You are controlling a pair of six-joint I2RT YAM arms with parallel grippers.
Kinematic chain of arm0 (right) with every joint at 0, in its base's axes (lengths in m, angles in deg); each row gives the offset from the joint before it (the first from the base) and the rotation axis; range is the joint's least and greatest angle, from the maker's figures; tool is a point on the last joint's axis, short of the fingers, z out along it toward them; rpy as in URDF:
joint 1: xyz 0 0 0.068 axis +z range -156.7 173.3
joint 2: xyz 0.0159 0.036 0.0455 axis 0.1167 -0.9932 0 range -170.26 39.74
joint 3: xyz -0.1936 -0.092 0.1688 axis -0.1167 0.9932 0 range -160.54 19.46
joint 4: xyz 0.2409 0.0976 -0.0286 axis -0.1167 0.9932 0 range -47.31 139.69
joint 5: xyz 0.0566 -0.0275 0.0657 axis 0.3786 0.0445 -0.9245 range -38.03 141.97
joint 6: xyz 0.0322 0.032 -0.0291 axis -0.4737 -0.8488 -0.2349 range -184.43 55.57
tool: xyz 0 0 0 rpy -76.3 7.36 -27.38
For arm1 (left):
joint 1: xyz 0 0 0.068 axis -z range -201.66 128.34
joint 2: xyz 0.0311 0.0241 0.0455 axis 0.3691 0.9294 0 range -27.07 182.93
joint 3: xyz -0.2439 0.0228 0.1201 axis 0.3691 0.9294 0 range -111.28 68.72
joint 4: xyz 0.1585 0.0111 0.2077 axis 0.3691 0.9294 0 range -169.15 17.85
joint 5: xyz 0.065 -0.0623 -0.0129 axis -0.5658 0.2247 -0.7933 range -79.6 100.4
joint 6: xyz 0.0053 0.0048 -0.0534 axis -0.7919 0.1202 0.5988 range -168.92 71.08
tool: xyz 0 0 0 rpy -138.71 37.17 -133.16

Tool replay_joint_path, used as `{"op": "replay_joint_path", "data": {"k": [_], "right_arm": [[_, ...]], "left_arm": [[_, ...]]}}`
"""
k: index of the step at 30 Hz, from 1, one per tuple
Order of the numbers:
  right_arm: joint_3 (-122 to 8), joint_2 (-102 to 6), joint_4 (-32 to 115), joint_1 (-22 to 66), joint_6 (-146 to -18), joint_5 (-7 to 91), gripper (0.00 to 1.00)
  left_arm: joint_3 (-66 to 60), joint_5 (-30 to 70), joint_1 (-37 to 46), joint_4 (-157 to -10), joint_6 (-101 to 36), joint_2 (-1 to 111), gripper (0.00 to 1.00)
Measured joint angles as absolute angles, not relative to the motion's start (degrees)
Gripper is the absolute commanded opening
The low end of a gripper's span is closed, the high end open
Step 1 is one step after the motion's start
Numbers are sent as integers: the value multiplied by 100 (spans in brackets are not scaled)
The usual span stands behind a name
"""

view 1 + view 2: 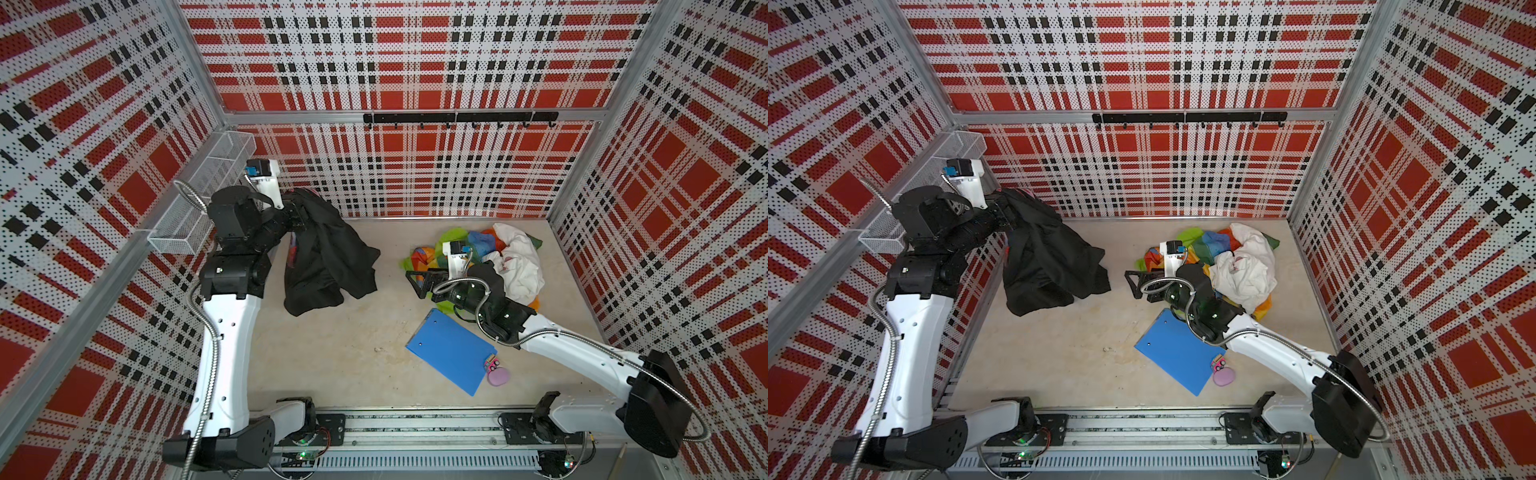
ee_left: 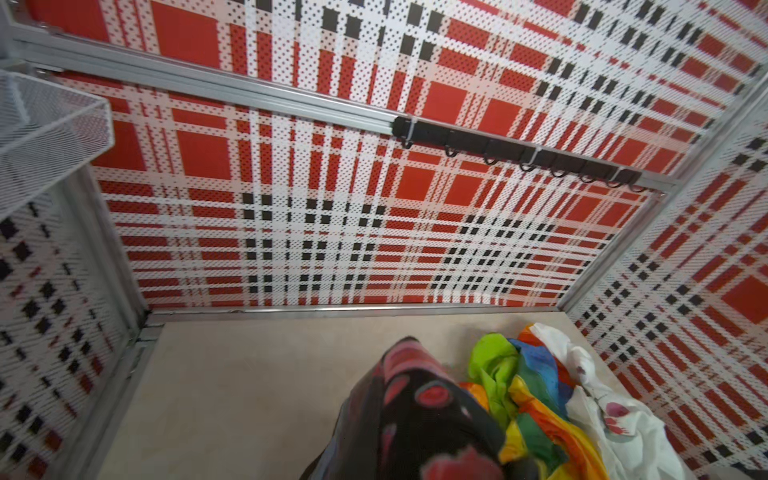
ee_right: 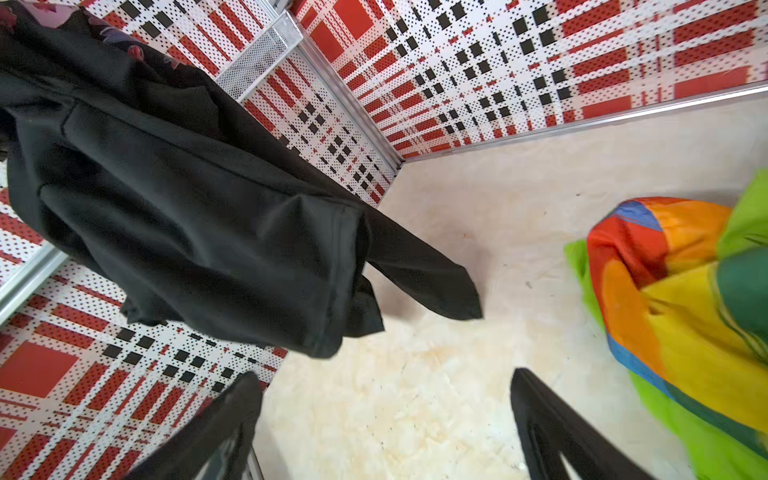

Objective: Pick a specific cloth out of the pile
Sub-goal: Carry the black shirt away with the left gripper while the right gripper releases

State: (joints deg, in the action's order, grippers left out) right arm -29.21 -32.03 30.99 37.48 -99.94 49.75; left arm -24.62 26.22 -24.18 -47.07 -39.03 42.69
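Observation:
The cloth is a black garment hanging in folds at the back left, clear of the pile. My left gripper is raised and shut on its top end. In the left wrist view the cloth's red and pink print covers the jaws. The pile of rainbow, green and white fabrics lies at the back right. My right gripper stands open and empty just left of the pile, high over bare table, with the cloth hanging ahead of it.
A blue clipboard lies in front of the pile, with a small pink object at its near corner. A white wire basket is fixed to the left wall beside my left arm. A black hook rail runs along the back wall.

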Motion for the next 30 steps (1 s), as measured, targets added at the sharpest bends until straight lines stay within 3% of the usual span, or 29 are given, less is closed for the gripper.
{"op": "replay_joint_path", "data": {"k": [8, 12, 19, 30], "right_arm": [[-2615, -2324, 3643, 3748, -9815, 5487, 100], [-2573, -2051, 3726, 3748, -9797, 5655, 100], [-2479, -1821, 3907, 3748, -9782, 5751, 100], [-2429, -1574, 4141, 3748, -9710, 5911, 100]], "left_arm": [[-2655, 1575, -2327, -4334, -4327, 4251, 6], [-2808, 1192, -1843, -4316, -4467, 4457, 5], [-2672, 1673, -1819, -4675, -3971, 5077, 5], [-1942, 1544, -2128, -5046, -3652, 5241, 8]]}}
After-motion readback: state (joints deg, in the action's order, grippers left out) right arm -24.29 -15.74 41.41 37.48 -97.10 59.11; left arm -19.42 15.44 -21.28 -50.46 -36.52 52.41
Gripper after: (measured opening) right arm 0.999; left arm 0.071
